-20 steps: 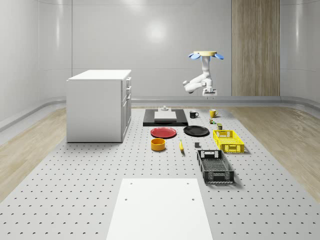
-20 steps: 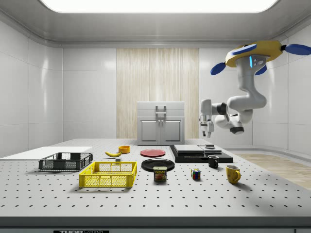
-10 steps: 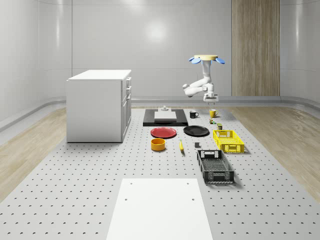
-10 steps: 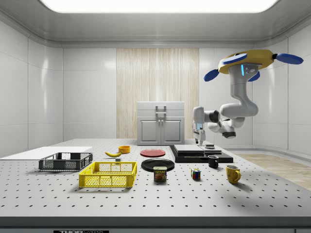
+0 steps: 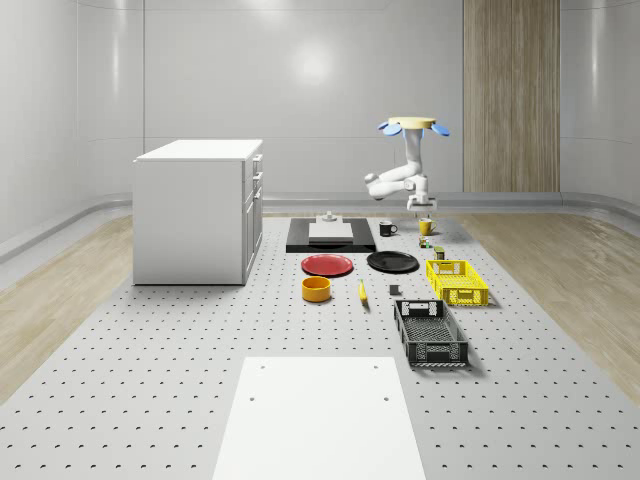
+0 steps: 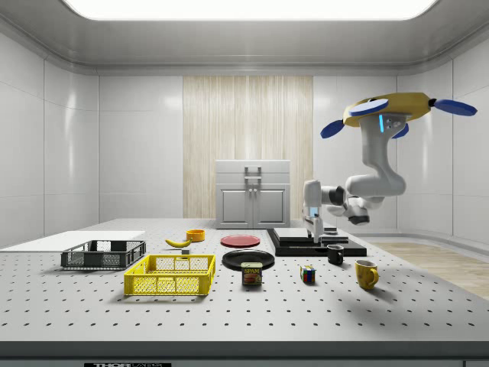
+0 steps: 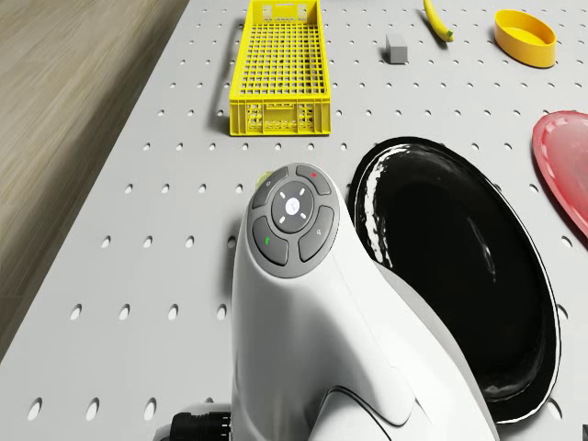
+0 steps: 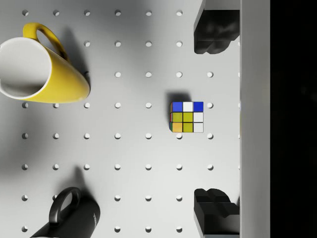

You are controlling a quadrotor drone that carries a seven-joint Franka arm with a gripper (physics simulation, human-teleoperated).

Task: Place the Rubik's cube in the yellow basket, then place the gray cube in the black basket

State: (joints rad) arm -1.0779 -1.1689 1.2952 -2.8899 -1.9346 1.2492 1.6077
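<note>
Below the hovering drone (image 6: 386, 111), the wide-open, empty gripper (image 8: 214, 119) overhangs the Rubik's cube (image 8: 187, 117): probably light, rigid; grasp opposite flat faces.

Yellow mug (image 8: 37, 69), black mug (image 8: 69, 218)

Light: bright, even, from a ceiling panel (image 6: 244, 8) overhead.
Shadows: soft and short; a dim patch darkens the table (image 8: 119, 148) in the wrist view.
Glare: white streaks on the black plate (image 7: 459, 276); a pale sheen on the back wall (image 5: 315, 65).
Focus: crisp throughout.
</note>
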